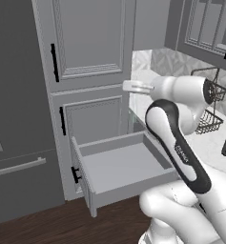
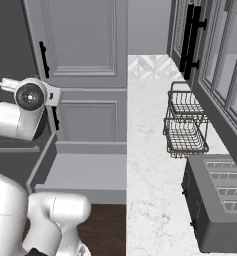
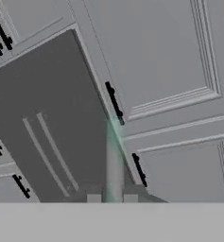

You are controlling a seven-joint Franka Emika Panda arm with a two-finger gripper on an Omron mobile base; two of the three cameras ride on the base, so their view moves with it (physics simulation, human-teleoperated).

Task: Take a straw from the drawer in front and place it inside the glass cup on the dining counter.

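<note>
Gripper (image 3: 112,199) pinching straw (image 3: 114,156) between fingertips; straw's long axis running straight out from hand toward cabinet doors (image 3: 151,52). Drawer (image 1: 126,167) standing open below arm; cup lying somewhere off-frame, direction not showing

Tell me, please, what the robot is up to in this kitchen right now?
The drawer stands pulled open in front of the white arm, its pale grey inside showing in both base views with nothing to be seen in it. In the hand view the gripper holds a thin pale stick, apparently the straw, which rises between its fingertips towards the grey cabinet doors. So the straw seems to be out of the drawer already, and the placing into the cup is not yet done. Wire baskets and a toaster sit on the marble top beside the drawer.
</note>
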